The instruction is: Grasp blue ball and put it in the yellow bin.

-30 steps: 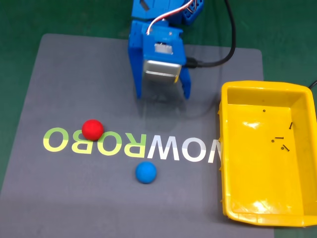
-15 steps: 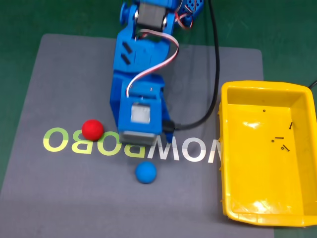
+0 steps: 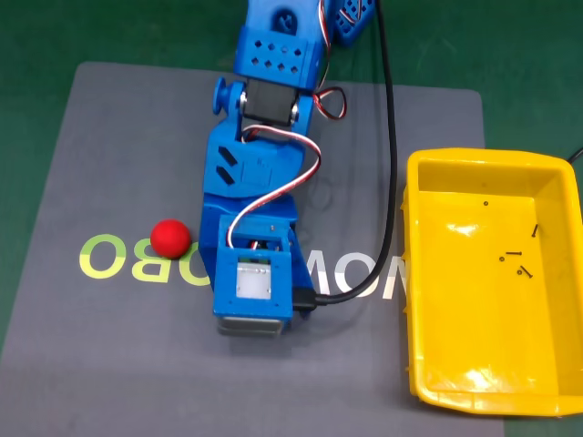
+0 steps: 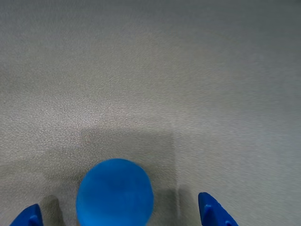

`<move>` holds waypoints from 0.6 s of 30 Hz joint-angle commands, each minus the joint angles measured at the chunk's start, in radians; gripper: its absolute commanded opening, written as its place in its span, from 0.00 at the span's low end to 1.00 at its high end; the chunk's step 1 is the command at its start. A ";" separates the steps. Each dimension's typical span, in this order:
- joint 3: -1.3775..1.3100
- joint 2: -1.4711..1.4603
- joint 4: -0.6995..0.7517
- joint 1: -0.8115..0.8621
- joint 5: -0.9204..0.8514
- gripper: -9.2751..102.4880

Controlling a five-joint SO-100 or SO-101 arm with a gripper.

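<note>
In the wrist view the blue ball (image 4: 114, 193) rests on the grey mat at the bottom edge, between my two blue fingertips (image 4: 214, 213). My gripper (image 4: 123, 217) is open, with a gap on each side of the ball. In the fixed view my blue arm (image 3: 260, 209) stretches down over the mat and its wrist block covers the ball's spot. The yellow bin (image 3: 428, 273) sits at the right of the mat, with tiny dark screws inside.
A red ball (image 3: 169, 238) lies on the mat's lettering to the left of my arm in the fixed view. A black cable (image 3: 392, 173) runs between my arm and the bin. Green table surrounds the grey mat (image 3: 118, 137).
My arm has swung forward and down from the back of the mat, and it now covers the blue ball in the fixed view. Neither ball has moved.
</note>
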 commanded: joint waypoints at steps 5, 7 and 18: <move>-0.101 -0.028 -0.020 -0.035 0.032 0.39; -0.106 -0.032 -0.020 -0.040 0.035 0.37; -0.126 -0.055 -0.018 -0.052 0.058 0.08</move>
